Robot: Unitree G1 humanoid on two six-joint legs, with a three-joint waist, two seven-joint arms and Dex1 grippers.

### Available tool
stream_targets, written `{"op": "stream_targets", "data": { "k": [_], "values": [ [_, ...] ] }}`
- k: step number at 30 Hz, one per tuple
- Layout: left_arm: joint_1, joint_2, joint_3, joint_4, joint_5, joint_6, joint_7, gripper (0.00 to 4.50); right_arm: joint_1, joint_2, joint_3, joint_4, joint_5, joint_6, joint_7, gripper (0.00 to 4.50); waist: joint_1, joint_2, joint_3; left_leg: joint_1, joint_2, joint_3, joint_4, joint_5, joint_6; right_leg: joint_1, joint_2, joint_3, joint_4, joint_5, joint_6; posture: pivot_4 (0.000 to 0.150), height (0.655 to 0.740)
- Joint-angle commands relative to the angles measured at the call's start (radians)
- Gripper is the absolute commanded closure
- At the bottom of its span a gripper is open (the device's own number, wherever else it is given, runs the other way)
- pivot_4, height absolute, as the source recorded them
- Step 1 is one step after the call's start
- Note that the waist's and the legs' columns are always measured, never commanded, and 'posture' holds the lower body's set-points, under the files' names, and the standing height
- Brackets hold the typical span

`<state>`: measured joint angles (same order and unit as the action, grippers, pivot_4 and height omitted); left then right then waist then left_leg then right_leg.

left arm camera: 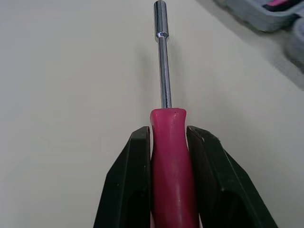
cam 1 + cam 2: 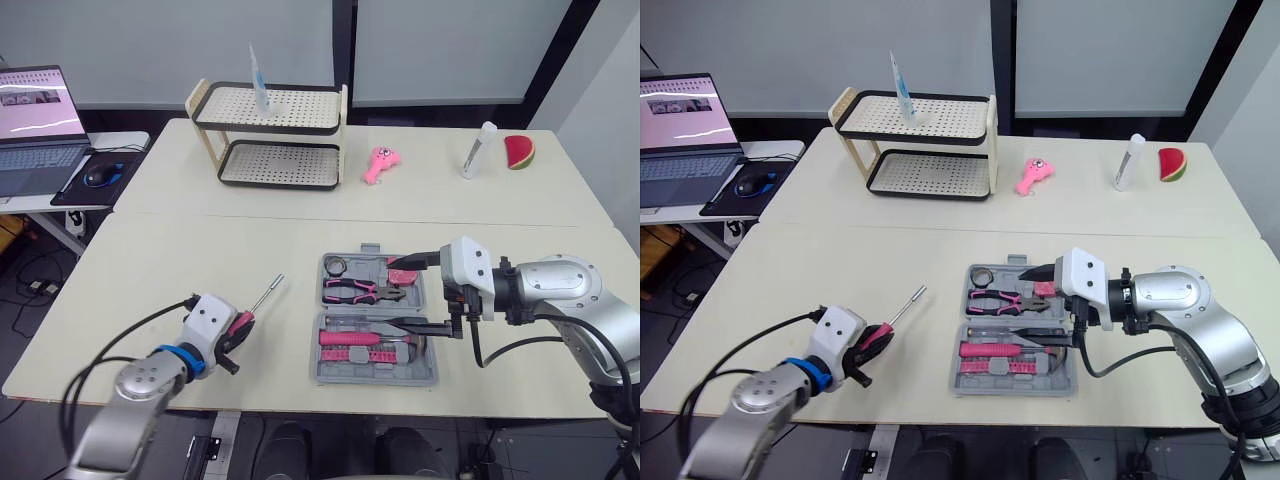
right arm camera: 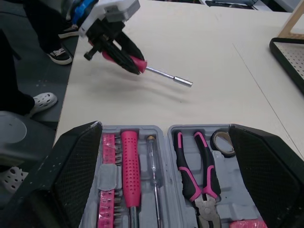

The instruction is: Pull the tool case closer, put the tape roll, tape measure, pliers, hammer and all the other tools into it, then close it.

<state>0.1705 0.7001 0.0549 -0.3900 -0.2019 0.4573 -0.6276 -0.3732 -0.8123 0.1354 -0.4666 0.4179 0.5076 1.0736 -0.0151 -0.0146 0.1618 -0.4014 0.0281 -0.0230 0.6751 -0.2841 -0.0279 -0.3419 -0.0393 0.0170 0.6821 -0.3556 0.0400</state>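
Observation:
The grey tool case (image 2: 322,375) lies open near the table's front edge. In it are pink-handled pliers (image 2: 362,291), a tape roll (image 2: 335,265), a pink tape measure (image 2: 403,273), a pink-handled tool (image 3: 129,161) and a slim screwdriver (image 3: 153,166). My right gripper (image 2: 425,293) is open at the case's right side, one finger over each half. Left of the case, my left gripper (image 2: 238,335) is shut on the pink handle of a driver (image 1: 171,156). Its steel shaft (image 2: 265,296) points away towards the back right.
A two-tier rack (image 2: 270,135) stands at the back of the table. A pink toy (image 2: 380,165), a white tube (image 2: 478,150) and a watermelon slice (image 2: 518,152) lie to its right. A laptop (image 2: 35,120) and mouse (image 2: 103,175) sit on a side desk, far left.

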Motion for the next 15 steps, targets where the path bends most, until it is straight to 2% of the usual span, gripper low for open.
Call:
{"op": "stream_targets", "data": {
  "k": [1,4,10,15],
  "values": [
    [0.011,0.083,-0.046,-0.165,-0.117,0.015,-0.200,3.72,-0.001,-0.024,-0.053,-0.014,0.009,-0.021,0.009,0.00,0.000,0.001,0.000,0.000,-0.001,0.000,0.000,0.000,0.000,0.001,-0.001,0.000,-0.001,0.000,0.000,0.150,0.7400],
    [-0.034,0.140,-0.096,-0.218,-0.171,0.054,-0.296,3.72,0.013,-0.041,-0.069,-0.016,0.009,-0.013,0.009,0.00,0.001,0.001,0.000,0.000,-0.001,0.001,0.000,0.000,-0.001,0.001,-0.001,0.000,-0.001,0.000,0.000,0.150,0.7400],
    [-0.262,0.061,-0.297,-0.204,-0.212,0.196,-0.334,3.72,0.104,-0.126,-0.111,-0.063,0.039,0.041,0.037,0.00,0.012,0.001,0.001,0.000,-0.002,0.001,0.001,-0.001,0.000,0.002,0.003,0.000,-0.001,0.000,0.000,0.150,0.7400],
    [-0.413,0.001,-0.450,-0.103,-0.147,0.212,-0.363,3.72,0.160,-0.166,-0.143,-0.117,0.056,0.083,0.017,0.00,0.011,0.002,0.001,0.000,-0.001,0.001,0.001,-0.001,0.000,0.002,0.004,0.001,-0.001,0.000,0.000,0.150,0.7400]
  ]
}}
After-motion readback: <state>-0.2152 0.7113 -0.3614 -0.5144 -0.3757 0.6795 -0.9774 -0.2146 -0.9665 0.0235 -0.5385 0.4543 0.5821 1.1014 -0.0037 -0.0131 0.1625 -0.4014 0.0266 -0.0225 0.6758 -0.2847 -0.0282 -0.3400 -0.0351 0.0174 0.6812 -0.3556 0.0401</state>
